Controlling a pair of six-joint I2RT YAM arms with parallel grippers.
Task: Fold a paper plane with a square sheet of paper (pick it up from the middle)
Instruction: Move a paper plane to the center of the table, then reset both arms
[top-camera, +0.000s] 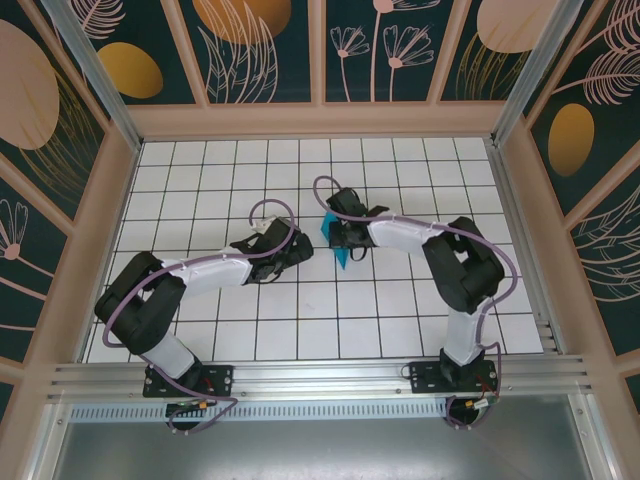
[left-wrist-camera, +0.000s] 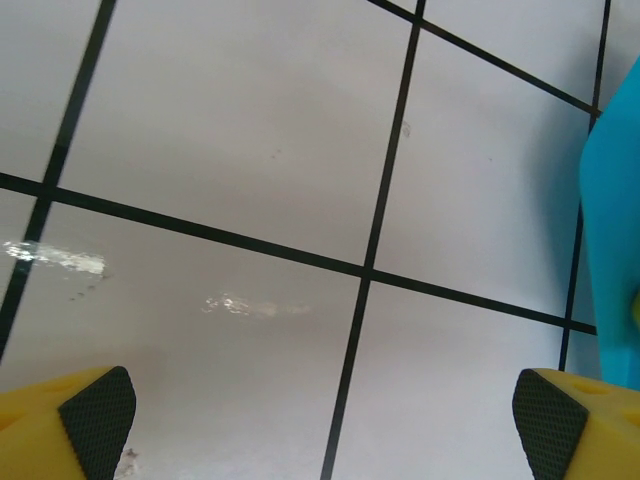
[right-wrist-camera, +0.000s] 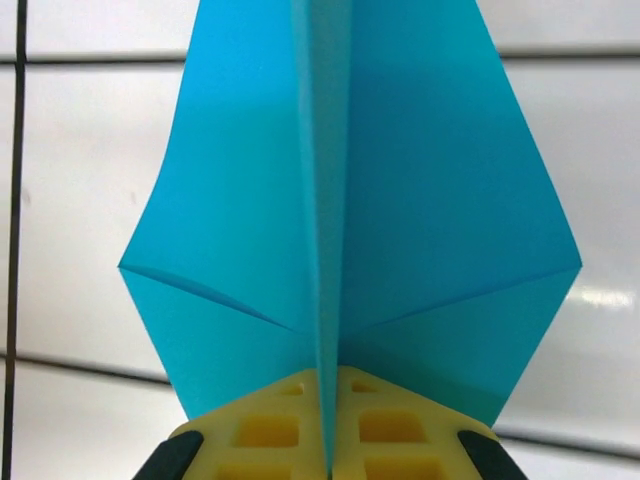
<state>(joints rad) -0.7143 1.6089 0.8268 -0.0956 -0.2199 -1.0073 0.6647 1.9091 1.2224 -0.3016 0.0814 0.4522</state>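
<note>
- Paper plane (top-camera: 337, 246), teal-blue, sits at the centre of the overhead frame, over the white grid-tiled table (top-camera: 300, 320) and between the two arms' tips.
- Seen from the right wrist, the paper plane (right-wrist-camera: 420, 200) spans the middle of the frame. Two wings fan out on either side of a centre crease that runs straight up from the bottom edge, and they narrow toward the top.
- At the bottom of that frame, the right gripper (right-wrist-camera: 328, 440) has its yellow fingers (right-wrist-camera: 265, 432) pressed together on the centre fold, pinching the plane.
- Whether the plane's lower edge touches the tiles cannot be told.
- Overhead, the left gripper (top-camera: 300, 250) lies just left of centre, close beside the plane.
- Seen from the left wrist, the left gripper (left-wrist-camera: 322, 440) has its fingers (left-wrist-camera: 95, 425) spread wide. The black-padded yellow tips sit in the two lower corners, with bare tile and dark grid lines between them.
- A strip of the teal paper (left-wrist-camera: 612, 200) runs down the right edge of that frame, above the right-hand fingertip.
</note>
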